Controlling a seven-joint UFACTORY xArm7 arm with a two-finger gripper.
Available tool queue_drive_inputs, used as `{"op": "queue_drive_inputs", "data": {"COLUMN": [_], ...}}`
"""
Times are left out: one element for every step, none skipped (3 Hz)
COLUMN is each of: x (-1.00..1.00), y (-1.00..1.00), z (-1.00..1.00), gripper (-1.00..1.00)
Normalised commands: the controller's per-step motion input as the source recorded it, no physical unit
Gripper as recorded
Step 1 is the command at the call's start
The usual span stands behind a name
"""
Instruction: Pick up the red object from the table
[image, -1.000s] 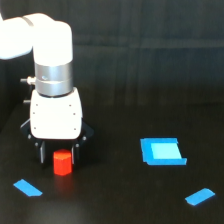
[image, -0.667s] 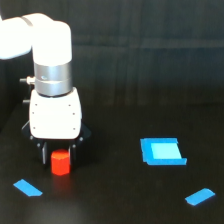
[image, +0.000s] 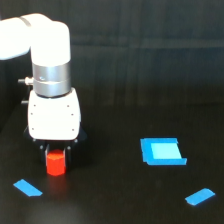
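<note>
One white xArm gripper (image: 55, 156) with a silver wrist band stands upright over the flat black matte table (image: 115, 200), its dark fingers mostly lost against the dark surface and partly hidden behind the small bright red-orange faceted block (image: 55, 163) sitting directly under its body. Whether the jaws actually clamp the block or just flank it cannot be told, nor whether the block touches the table. Blue rectangular patch (image: 161, 151) lies well apart toward the exterior view's right; two blue tape strips (image: 27, 187) (image: 200, 196) lie near the bottom edge.
</note>
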Motion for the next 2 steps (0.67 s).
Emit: {"op": "queue_drive_inputs", "data": {"x": [0.25,0.22], "y": [-0.04,-0.10], "z": [1.00,0.89], "gripper": [-1.00,-0.94]}}
